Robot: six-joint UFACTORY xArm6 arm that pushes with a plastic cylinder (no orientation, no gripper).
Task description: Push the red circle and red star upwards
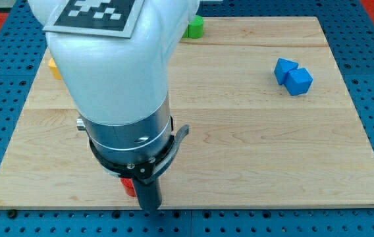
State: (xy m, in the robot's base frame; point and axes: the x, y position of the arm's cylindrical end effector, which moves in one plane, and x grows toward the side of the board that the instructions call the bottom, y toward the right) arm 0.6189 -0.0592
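A small piece of a red block (pixel 128 186) shows at the view's bottom left, just under the arm's body; its shape cannot be made out. No other red block is visible; the arm covers much of the board's left. My dark rod comes down right beside that red piece, and my tip (pixel 149 207) is at the board's bottom edge, touching or nearly touching the red block's right side.
A blue block (pixel 292 76) lies at the view's upper right. A green block (pixel 194 27) sits at the top edge, partly behind the arm. A yellow-orange block (pixel 53 67) peeks out at the left. The wooden board (pixel 272 151) lies on a blue perforated table.
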